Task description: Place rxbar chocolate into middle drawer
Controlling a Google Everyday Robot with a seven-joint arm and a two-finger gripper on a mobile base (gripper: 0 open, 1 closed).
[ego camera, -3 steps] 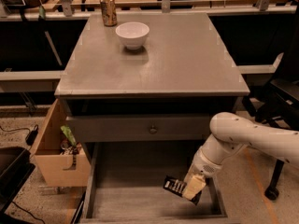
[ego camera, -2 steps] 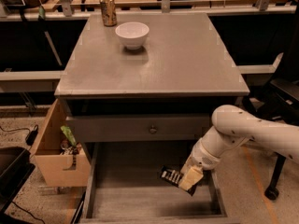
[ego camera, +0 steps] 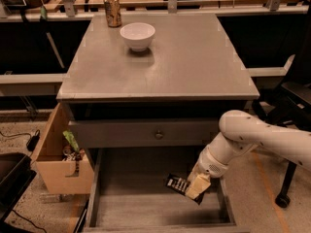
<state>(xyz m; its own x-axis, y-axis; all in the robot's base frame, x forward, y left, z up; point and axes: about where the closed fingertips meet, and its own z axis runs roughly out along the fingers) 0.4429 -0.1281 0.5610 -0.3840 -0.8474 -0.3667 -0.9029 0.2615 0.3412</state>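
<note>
The rxbar chocolate (ego camera: 178,183) is a small black wrapper with white lettering, tilted over the right part of the open middle drawer (ego camera: 126,205), a wide grey tray pulled out below the cabinet. My gripper (ego camera: 197,187), with pale fingers on the end of the white arm (ego camera: 252,140), is opening at the bar's right end. The bar is just above the drawer floor; whether it touches the floor I cannot tell.
The grey drawer front with a round knob (ego camera: 159,134) sits above the open drawer. A white bowl (ego camera: 137,35) and a gold can (ego camera: 113,10) stand on the cabinet top. A tan wooden box (ego camera: 58,161) with items stands at left. A black chair (ego camera: 291,110) is at right.
The gripper with the bar has moved slightly left and up over the drawer's right side, and the arm has shifted with it. The bar is being released.
</note>
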